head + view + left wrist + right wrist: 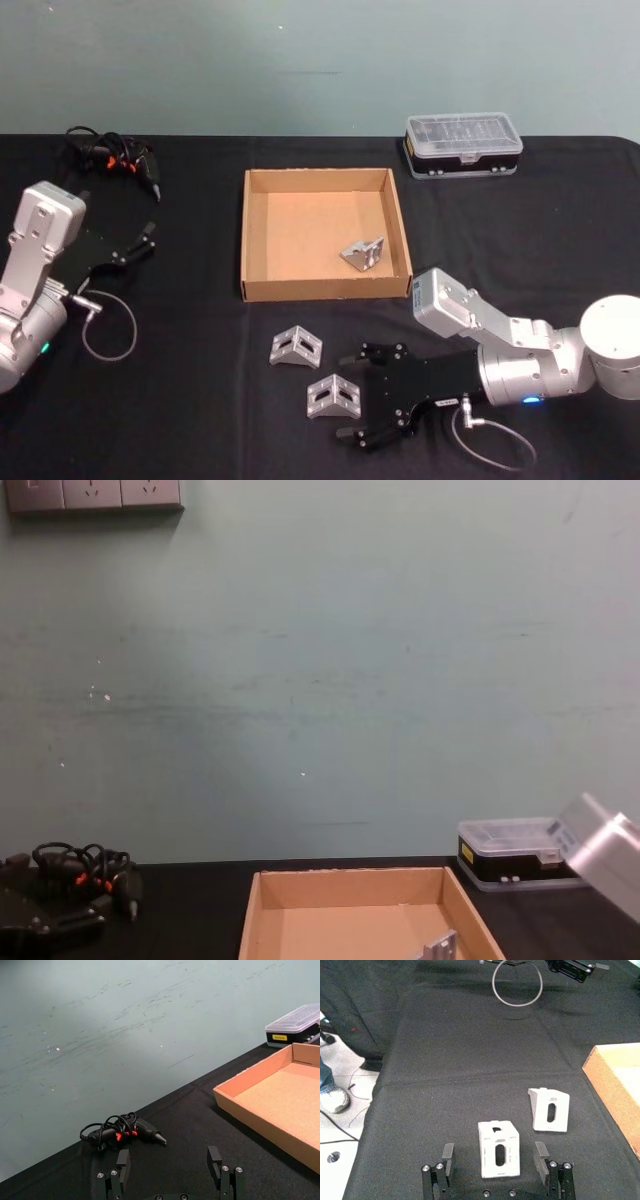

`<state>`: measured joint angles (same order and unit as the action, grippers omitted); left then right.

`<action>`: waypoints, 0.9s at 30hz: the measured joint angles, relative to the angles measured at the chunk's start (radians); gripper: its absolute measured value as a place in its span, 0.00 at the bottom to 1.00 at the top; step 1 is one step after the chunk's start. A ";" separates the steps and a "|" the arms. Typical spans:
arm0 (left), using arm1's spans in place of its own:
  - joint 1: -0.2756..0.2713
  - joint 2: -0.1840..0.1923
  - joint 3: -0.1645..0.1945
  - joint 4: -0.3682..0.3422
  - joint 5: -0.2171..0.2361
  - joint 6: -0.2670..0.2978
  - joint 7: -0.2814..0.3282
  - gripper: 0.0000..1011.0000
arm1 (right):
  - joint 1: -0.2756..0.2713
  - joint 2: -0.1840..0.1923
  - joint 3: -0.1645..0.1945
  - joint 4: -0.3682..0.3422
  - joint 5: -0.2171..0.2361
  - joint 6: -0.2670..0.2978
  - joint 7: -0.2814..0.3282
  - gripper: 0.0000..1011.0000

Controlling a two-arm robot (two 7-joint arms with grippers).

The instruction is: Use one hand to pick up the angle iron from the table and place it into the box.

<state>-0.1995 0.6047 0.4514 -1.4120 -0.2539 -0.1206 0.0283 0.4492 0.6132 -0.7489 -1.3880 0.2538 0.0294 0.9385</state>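
Nearest the lens, the right gripper point(345, 397) lies low over the black table point(200, 330) with its fingers spread wide on either side of one angle iron point(333, 397), not yet closed on it. From the left: the left gripper point(138, 243) sits parked and spread with nothing in it, a second angle iron point(295, 347) lies just beside the first, and the box point(320, 290) behind already holds a third angle iron point(364, 253). Stiff, light and likely slick, the small metal piece looks best pinched across its flat outer faces.

Scuffed pale teal wall point(320, 680), power sockets point(95, 494) upper left, pale floor point(345, 1135)
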 joint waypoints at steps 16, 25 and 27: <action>0.000 0.000 0.000 0.000 0.000 0.000 0.000 1.00 | 0.029 -0.025 -0.039 0.044 0.022 -0.019 -0.011 0.99; 0.000 0.000 0.000 0.000 0.000 0.000 0.000 1.00 | 0.032 -0.030 -0.045 0.048 0.031 -0.020 -0.027 0.99; 0.000 0.000 0.000 0.000 0.000 0.000 0.000 1.00 | 0.034 -0.031 -0.047 0.049 0.035 -0.020 -0.026 0.97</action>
<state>-0.1995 0.6047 0.4514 -1.4120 -0.2539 -0.1206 0.0283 0.4829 0.5822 -0.7956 -1.3385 0.2885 0.0096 0.9123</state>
